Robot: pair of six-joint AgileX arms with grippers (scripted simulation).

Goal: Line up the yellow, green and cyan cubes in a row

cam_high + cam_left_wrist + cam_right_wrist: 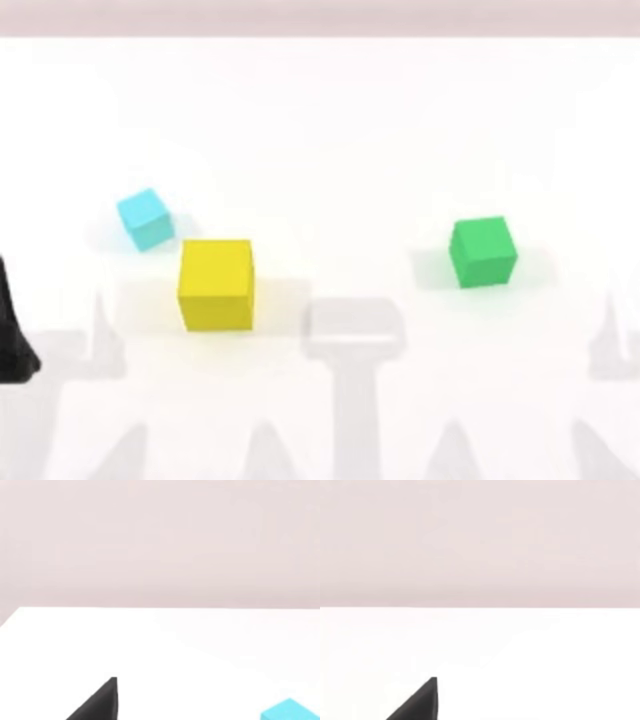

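While no row exists yet, cyan cube (145, 218) sits far left on the table (330, 150), yellow cube (216, 284) just right and nearer, green cube (483, 251) well apart right. Jaws' state: cannot tell.

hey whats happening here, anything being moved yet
Nothing is being handled. Three cubes sit loose on the white table, not in a row: the cyan cube and the yellow cube lie close together on the left, not touching, while the green cube sits apart on the right. The left tool shows only as a dark shape at the left edge; the right arm is out of the top view.
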